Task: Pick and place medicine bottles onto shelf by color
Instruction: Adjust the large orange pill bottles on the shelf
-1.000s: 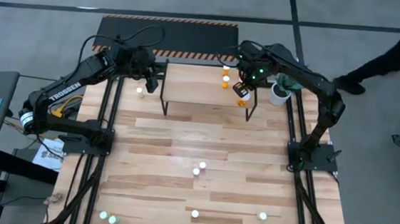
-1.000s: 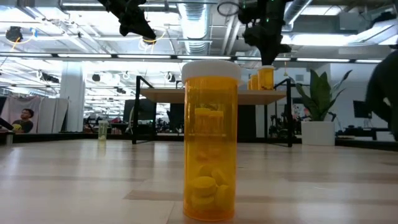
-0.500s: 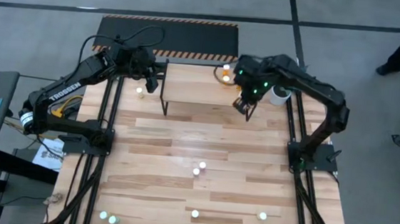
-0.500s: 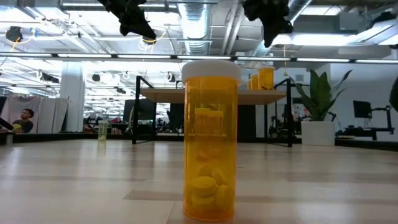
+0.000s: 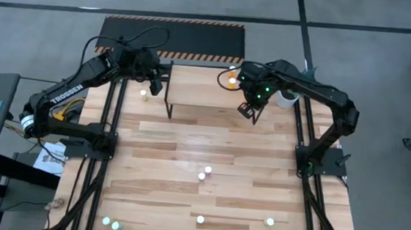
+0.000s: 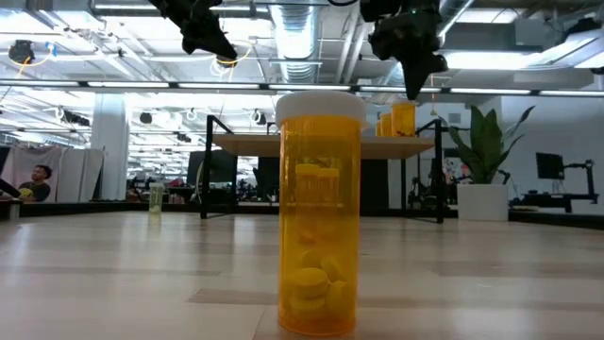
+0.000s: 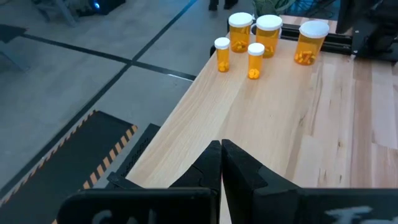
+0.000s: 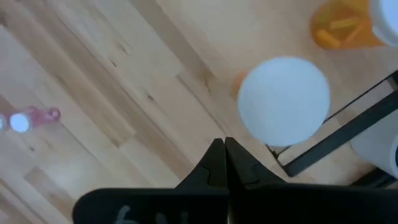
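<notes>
Plank table [image 5: 188, 143] held scattered bottles. Right gripper [image 5: 248, 109] hung above shelf [image 5: 208, 86] right end, fingers together, empty. Left gripper [image 5: 154, 87] waited at left end, pinched together.

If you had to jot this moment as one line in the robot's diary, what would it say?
right gripper: shut, empty, above shelf right end | orange bottles: five grouped on shelf | left gripper: shut, at shelf's left end

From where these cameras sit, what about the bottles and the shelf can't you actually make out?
- High view: the loose bottles on the table show only as tiny bright caps; body colours unreadable.
- Low view: the big orange bottle close to the lens blocks the shelf's middle.
- Right wrist view: a white cap hides its own bottle's body, and another orange bottle is cut off at the edge.
</notes>
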Action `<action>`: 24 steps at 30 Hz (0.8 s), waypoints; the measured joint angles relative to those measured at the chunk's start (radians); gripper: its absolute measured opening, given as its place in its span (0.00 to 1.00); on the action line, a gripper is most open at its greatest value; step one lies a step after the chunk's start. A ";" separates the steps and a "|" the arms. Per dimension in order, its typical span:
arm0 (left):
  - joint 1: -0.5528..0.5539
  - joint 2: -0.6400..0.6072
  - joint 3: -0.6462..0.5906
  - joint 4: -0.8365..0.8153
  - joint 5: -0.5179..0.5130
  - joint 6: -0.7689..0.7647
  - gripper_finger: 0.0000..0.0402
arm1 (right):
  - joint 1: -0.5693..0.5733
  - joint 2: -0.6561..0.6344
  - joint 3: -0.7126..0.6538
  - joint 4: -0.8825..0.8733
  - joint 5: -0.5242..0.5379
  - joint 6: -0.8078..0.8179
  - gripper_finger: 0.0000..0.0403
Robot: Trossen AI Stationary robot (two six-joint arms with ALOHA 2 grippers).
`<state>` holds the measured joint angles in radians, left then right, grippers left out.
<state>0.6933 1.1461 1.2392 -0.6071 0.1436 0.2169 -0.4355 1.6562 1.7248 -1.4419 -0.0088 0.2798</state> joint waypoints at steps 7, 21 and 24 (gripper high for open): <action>0.000 0.000 0.000 0.000 0.000 -0.001 0.00 | -0.026 0.000 0.000 0.010 0.007 -0.020 0.00; 0.000 0.000 0.000 0.000 0.000 -0.009 0.00 | -0.034 0.000 0.000 0.052 0.015 -0.027 0.00; 0.000 0.000 0.000 0.000 0.000 -0.016 0.00 | -0.034 0.000 0.000 0.050 0.014 -0.026 0.00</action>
<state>0.6933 1.1461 1.2392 -0.6071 0.1436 0.2008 -0.4691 1.6562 1.7248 -1.3916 0.0048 0.2535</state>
